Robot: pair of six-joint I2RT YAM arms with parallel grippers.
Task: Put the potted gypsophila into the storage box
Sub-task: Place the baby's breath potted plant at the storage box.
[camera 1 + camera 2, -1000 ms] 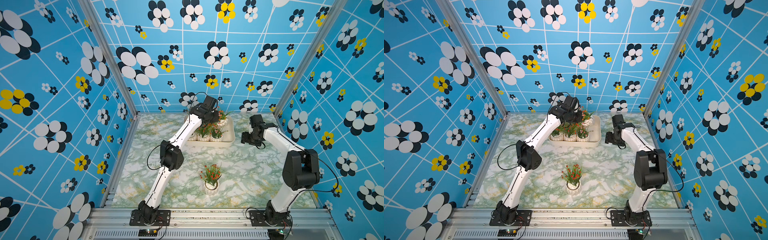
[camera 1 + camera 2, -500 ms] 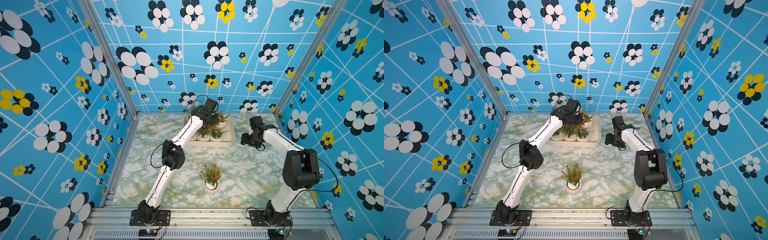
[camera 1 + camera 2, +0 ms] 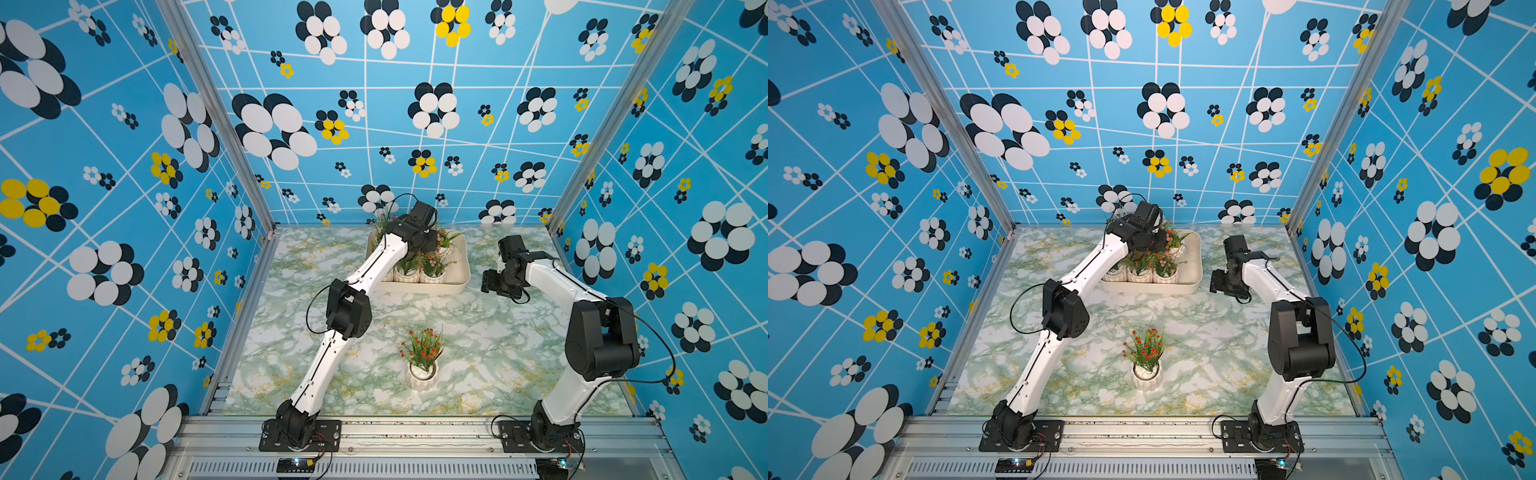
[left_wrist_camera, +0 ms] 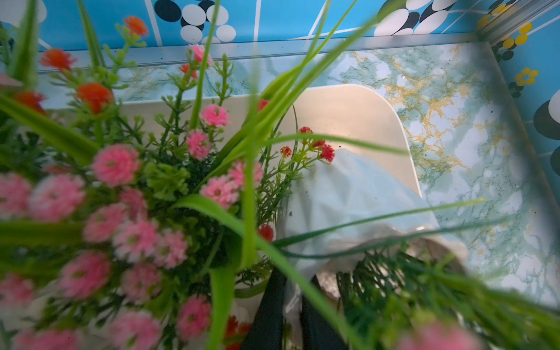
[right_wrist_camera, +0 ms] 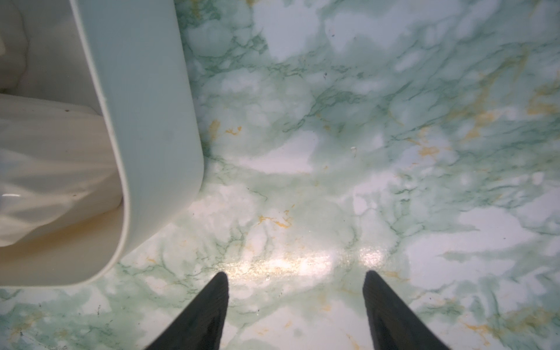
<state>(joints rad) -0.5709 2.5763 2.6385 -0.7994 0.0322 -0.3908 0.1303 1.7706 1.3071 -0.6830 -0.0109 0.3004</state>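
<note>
- Left arm [image 3: 374, 270] has edged deeper over the storage box [image 3: 461, 275].
- Left gripper [image 4: 292, 291] pinches the rim of the potted gypsophila [image 4: 357, 200], near the box's back-right corner.
- Right gripper [image 5: 295, 275] gapes empty beside the box's right edge.

- No legible txt, labels, brands or nrs in any view.
- Small ctrl board [image 3: 296, 462] at near edge, below left arm base: any print too small to read.
</note>
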